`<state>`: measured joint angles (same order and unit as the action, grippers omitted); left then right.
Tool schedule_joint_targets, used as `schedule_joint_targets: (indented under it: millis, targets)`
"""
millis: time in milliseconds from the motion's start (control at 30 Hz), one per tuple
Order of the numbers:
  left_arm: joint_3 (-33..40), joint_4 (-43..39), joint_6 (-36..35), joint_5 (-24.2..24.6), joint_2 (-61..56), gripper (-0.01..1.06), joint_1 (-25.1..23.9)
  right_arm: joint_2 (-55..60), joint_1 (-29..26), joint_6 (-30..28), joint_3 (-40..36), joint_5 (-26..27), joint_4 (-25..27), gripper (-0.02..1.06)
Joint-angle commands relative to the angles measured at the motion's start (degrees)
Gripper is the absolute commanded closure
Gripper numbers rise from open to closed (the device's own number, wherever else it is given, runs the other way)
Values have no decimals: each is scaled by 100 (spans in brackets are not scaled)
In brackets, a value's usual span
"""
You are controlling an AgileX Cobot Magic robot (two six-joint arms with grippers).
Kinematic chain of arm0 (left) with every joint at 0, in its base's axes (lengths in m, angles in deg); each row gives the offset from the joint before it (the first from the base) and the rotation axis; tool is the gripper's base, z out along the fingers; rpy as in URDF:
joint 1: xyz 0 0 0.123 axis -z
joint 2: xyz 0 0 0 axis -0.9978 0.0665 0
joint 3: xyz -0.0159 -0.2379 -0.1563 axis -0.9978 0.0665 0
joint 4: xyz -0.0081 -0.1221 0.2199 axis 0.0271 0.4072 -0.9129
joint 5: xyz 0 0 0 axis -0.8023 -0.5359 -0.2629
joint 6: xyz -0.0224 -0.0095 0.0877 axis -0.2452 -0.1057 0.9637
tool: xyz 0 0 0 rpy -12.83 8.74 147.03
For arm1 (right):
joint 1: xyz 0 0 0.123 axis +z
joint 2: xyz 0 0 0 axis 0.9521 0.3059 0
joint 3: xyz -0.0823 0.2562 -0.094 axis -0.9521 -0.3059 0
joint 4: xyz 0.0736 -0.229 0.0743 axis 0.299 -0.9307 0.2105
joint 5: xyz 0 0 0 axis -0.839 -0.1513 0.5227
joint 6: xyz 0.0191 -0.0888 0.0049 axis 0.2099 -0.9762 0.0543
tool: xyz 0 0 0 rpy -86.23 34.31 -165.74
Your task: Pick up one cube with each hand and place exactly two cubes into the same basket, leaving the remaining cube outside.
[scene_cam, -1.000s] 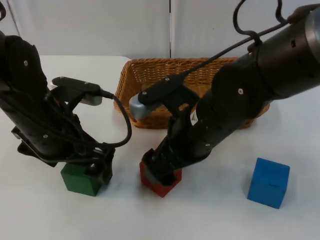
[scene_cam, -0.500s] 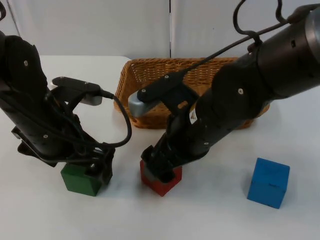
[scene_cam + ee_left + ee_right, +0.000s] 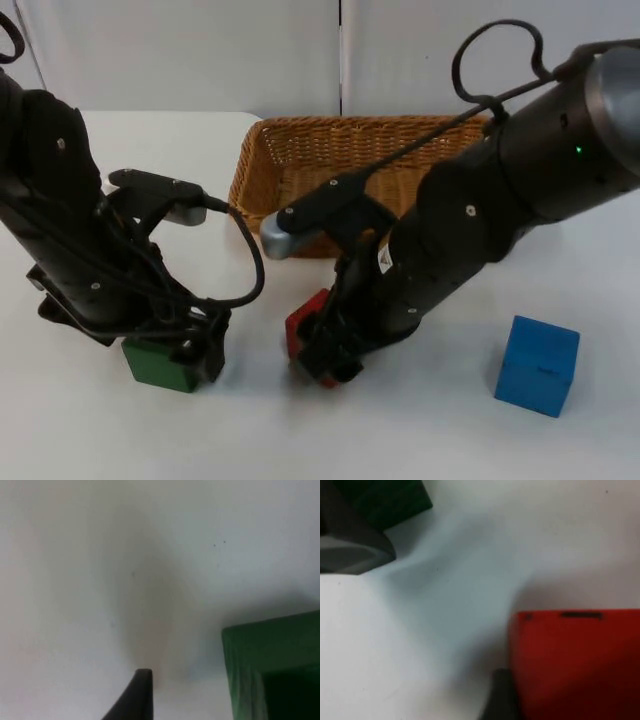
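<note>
From where I stand, going left to right. The left gripper [image 3: 185, 352] is low on the bench [image 3: 420, 430], its fingers around the green cube [image 3: 158, 364], which sits on the bench surface at the front-left. In the left wrist view the green cube [image 3: 272, 667] lies close beside one black fingertip [image 3: 137, 695], with a strip of bench between them, so I cannot tell if the fingers press on it already or are just set around it.

Next, the right gripper [image 3: 325, 352] is at the middle, w/ the red cube [image 3: 308, 327] between its fingers. The cube looks tilted and a bit raised at one side, so I judge the fingers have closed on it and hold it. In the right wrist view the red cube [image 3: 575, 662] touches the fingertip [image 3: 502, 695] directly.

The relation that matters for the coming move: the wicker basket [image 3: 262, 165] is behind both cubes, toward the partition wall. The right gripper is nearer to it, almost straight behind its cube; the left one is farther and must go back and to the right. A cube has no long axis, so approx. any grip direction works.

Far right, the blue cube [image 3: 537, 365] stands alone, well apart from both arms; I judge this one is to remain outside.

Writing: no readable labels; a small dark mark on the blue cube is too small to read
</note>
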<state>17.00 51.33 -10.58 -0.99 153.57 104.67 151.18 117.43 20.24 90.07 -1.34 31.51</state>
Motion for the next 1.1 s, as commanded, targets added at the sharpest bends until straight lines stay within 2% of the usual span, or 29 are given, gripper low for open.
schedule_joint_targets:
  millis: [0,33,67,100,133,167,200,233,300,367,400,433,700,1067]
  targets:
    - [-23,32,-37,-49,4,1,32,-24,9,0,26,82,-15,50]
    - [-23,32,-37,-49,4,3,32,-24,9,0,26,82,-15,57]
    - [-23,32,-37,-49,4,3,32,-24,9,0,26,82,-15,57]
    - [-23,32,-37,-49,4,9,32,-24,9,28,26,82,-15,67]
    - [-23,32,-37,-49,4,13,32,-24,9,44,26,82,-15,71]
    - [-23,32,-37,-49,4,28,32,-24,9,44,26,82,-15,78]
    - [-23,32,-37,-49,4,37,32,-48,9,44,26,55,-15,88]
    - [-23,32,-37,-49,4,37,32,-48,9,44,26,55,-15,88]
    - [-23,32,-90,-10,4,65,32,-147,9,44,26,-33,-15,102]
    - [-23,32,-90,70,-16,93,32,-327,9,44,26,-173,-15,105]
    - [-23,32,-90,70,-16,93,32,-327,9,44,26,-173,-15,105]
    - [-23,32,-90,115,-30,105,32,-424,9,44,26,-249,-15,105]
    - [-23,31,-105,569,-543,105,32,-1380,9,44,26,-865,-15,105]
    - [-23,8,-207,1291,-2306,105,32,-2873,9,44,26,-1476,-39,105]
